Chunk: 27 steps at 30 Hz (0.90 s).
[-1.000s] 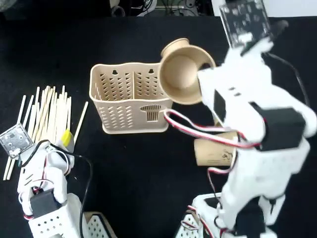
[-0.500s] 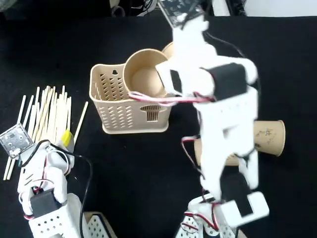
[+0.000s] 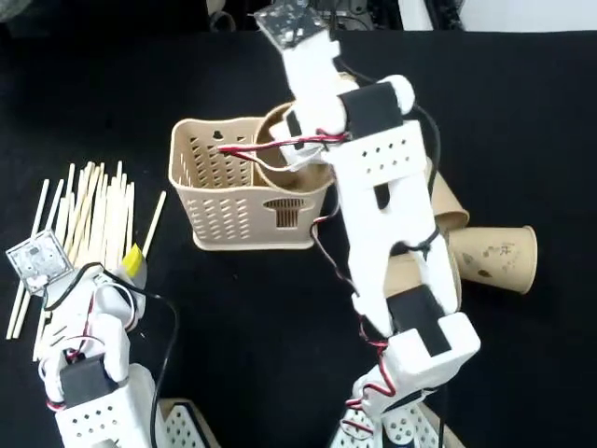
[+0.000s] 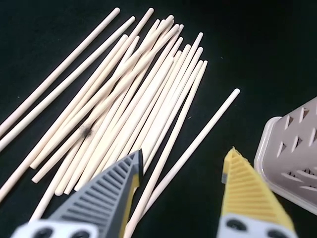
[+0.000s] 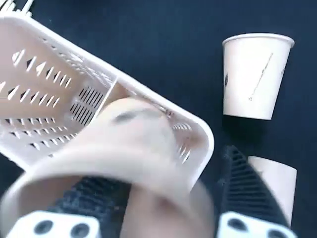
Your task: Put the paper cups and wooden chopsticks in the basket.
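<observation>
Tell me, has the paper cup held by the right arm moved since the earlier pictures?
Yes. In the high view the paper cup moved leftward, from beside the right end of the basket to over its right compartment.

Black table (image 3: 522, 112). Cream basket (image 3: 244, 201) patterned with rows of small slots. Pale wooden chopsticks (image 4: 124, 94), 1 with a dark smudge. Tan paper cups (image 3: 494, 259) with thin dark marks. White arms (image 3: 382, 187) with black blocks and red-and-white wires (image 3: 270, 147). Left gripper (image 4: 183, 153) has 1 grey ribbed finger, 1 yellow.
</observation>
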Each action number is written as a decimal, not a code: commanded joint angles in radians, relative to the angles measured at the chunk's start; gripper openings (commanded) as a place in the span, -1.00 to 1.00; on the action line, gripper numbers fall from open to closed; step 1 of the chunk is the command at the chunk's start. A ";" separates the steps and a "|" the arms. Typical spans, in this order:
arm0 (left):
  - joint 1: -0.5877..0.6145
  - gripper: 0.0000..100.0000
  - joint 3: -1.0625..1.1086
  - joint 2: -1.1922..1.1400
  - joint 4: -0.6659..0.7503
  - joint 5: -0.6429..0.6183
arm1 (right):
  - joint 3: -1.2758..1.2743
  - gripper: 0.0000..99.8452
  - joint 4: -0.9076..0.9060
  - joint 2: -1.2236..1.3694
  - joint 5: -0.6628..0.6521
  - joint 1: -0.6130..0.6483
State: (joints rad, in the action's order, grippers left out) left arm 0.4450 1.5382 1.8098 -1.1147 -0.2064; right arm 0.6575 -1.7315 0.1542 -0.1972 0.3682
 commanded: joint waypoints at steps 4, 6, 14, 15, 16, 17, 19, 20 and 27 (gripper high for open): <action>-0.013 -0.47 -0.005 0.006 0.018 0.017 | 0.122 -0.41 -0.029 -0.004 -0.005 0.029; -0.013 -0.47 -0.004 0.006 0.018 0.018 | 0.142 -0.41 -0.029 -0.005 -0.005 0.028; -0.013 -0.47 -0.004 0.006 0.018 0.020 | 0.097 -0.48 -0.035 -0.150 -0.003 -0.023; -0.013 -0.47 -0.004 0.006 0.018 0.020 | 0.056 -0.50 -0.035 -0.199 -0.003 -0.044; -0.013 -0.47 -0.004 0.006 0.018 0.020 | 0.001 -0.52 -0.035 -0.249 -0.003 -0.075; -0.013 -0.47 -0.004 0.006 0.018 0.020 | -0.065 -0.53 -0.035 -0.305 -0.003 -0.107; -0.015 -0.47 -0.004 0.006 0.018 0.020 | -0.217 -0.53 -0.035 -0.423 -0.009 -0.167; -0.015 -0.47 -0.004 0.006 0.018 0.020 | -0.302 -0.53 -0.035 -0.479 -0.011 -0.203; -0.015 -0.47 -0.004 0.006 0.018 0.017 | -0.877 -0.53 -0.029 -0.711 -0.120 -0.423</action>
State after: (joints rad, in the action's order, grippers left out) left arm 0.4450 1.5382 1.8098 -1.1147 -0.1987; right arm -0.0069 -1.7331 -0.4872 -0.2509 0.0153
